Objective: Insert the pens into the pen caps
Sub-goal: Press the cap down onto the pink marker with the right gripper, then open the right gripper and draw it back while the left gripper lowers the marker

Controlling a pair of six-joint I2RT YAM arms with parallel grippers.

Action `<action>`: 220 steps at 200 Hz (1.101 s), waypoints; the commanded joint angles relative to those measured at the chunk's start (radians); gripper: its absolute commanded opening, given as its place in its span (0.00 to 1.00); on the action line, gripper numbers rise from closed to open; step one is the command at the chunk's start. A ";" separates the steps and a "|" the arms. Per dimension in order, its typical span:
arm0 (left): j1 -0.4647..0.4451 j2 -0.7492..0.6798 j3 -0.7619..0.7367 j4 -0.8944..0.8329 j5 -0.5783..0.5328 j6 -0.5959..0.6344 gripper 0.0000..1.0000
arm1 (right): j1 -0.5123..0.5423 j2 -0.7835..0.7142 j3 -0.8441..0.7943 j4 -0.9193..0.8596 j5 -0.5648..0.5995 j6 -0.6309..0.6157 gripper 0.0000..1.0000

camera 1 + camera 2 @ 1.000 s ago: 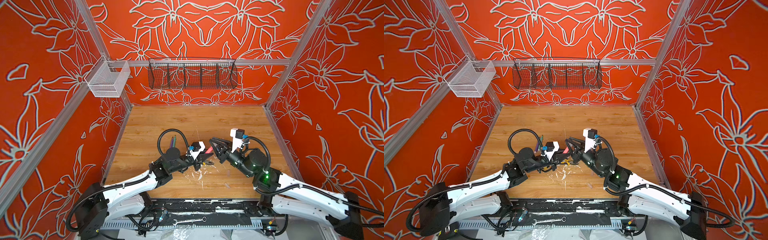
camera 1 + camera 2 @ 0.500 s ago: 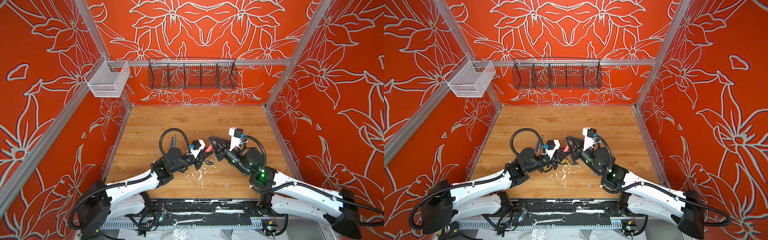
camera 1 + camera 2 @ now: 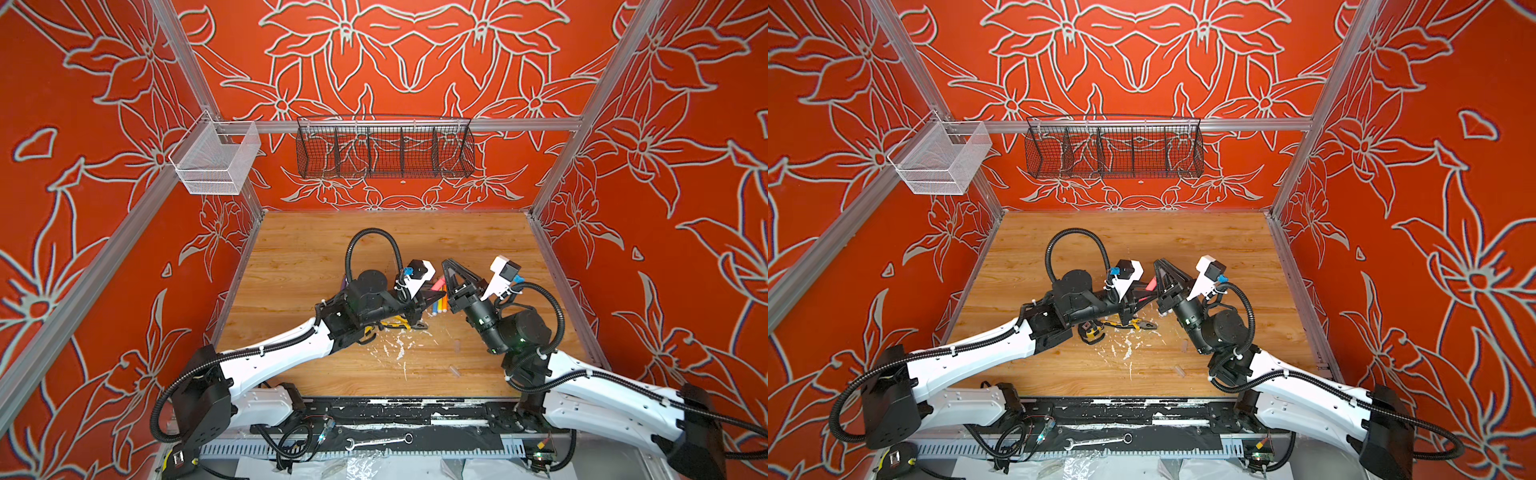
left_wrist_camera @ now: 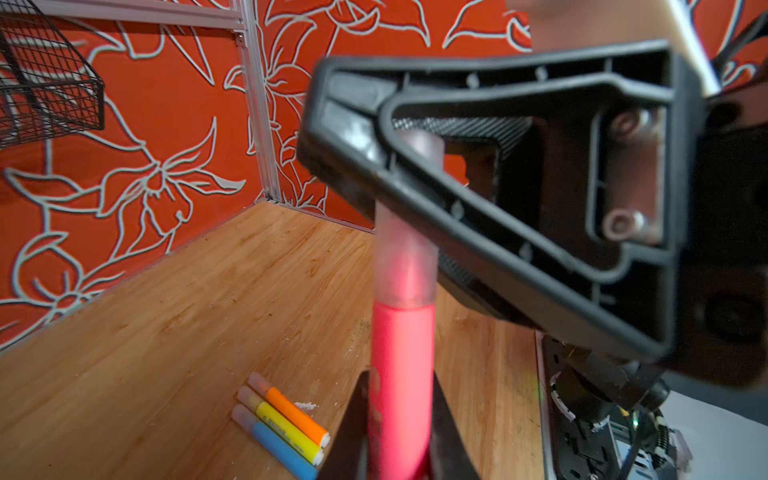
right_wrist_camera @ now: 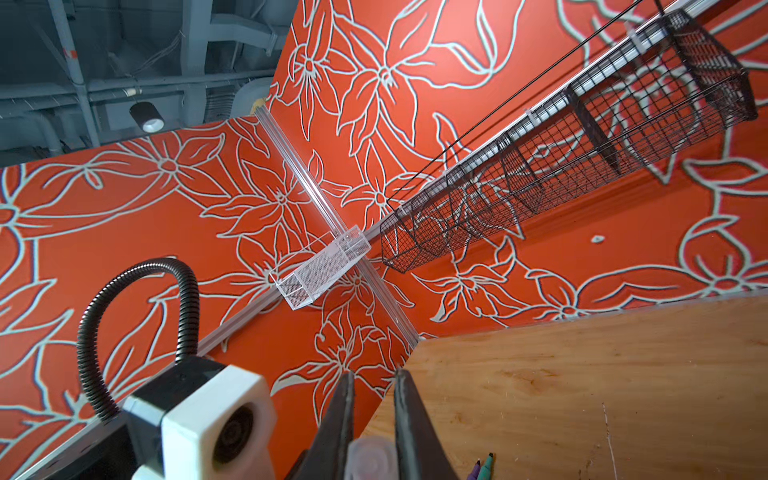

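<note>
left wrist view: six pens counted across views. one pink pen (image 4: 401, 365) clamped in left fingers (image 4: 347, 436), tip inside one clear cap (image 4: 405, 257). right fingers (image 5: 338, 415) closed on that cap's far end. three capped, side by side on tabletop (image 4: 145, 332): orange pen (image 4: 295, 415), yellow pen (image 4: 286, 430), blue pen (image 4: 278, 444). right wrist view: purple pen (image 5: 477, 469), green pen (image 5: 488, 462), tips bare.

Pliers (image 3: 1133, 324) with yellow-and-black handles lie on the wooden table (image 3: 311, 257), with white flecks (image 3: 399, 347) scattered just in front of them. A black wire basket (image 3: 384, 149) hangs on the red flowered back wall (image 3: 415, 50), and a white mesh basket (image 3: 216, 160) hangs near the left corner. A wrench (image 3: 378, 441) lies below the table's front edge.
</note>
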 commanded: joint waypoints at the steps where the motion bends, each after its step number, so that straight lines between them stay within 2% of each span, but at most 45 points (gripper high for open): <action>1: 0.121 -0.007 0.157 0.303 -0.199 -0.118 0.00 | 0.070 0.055 -0.089 -0.183 -0.280 0.017 0.00; 26: 0.186 0.003 0.206 0.294 -0.151 -0.187 0.00 | 0.100 0.119 -0.092 -0.108 -0.304 -0.002 0.00; 58: 0.192 -0.001 0.210 0.300 -0.174 -0.173 0.00 | 0.131 0.170 -0.096 -0.051 -0.290 -0.034 0.00; 80: 0.195 -0.008 0.213 0.288 -0.177 -0.157 0.00 | 0.141 0.159 -0.100 -0.048 -0.256 -0.048 0.00; 95: 0.190 -0.023 0.183 0.266 -0.161 -0.137 0.00 | 0.140 0.117 -0.088 -0.122 -0.186 -0.046 0.00; 117: 0.139 -0.050 0.058 0.240 -0.219 -0.096 0.00 | 0.134 0.004 -0.026 -0.349 -0.035 -0.058 0.34; 132: 0.071 -0.050 -0.039 0.214 -0.316 -0.084 0.00 | 0.125 -0.081 0.022 -0.515 0.073 -0.074 0.47; 148: 0.011 -0.011 -0.102 0.180 -0.394 -0.128 0.00 | 0.113 -0.157 0.041 -0.619 0.151 -0.105 0.54; 166: -0.024 0.067 -0.098 0.091 -0.454 -0.229 0.00 | 0.102 -0.214 0.063 -0.714 0.242 -0.147 0.61; 189: -0.028 0.176 -0.039 -0.041 -0.542 -0.357 0.00 | 0.075 -0.228 0.084 -0.782 0.328 -0.250 0.72; 220: -0.028 0.345 0.106 -0.244 -0.624 -0.443 0.00 | -0.023 -0.238 0.054 -0.836 0.443 -0.295 0.74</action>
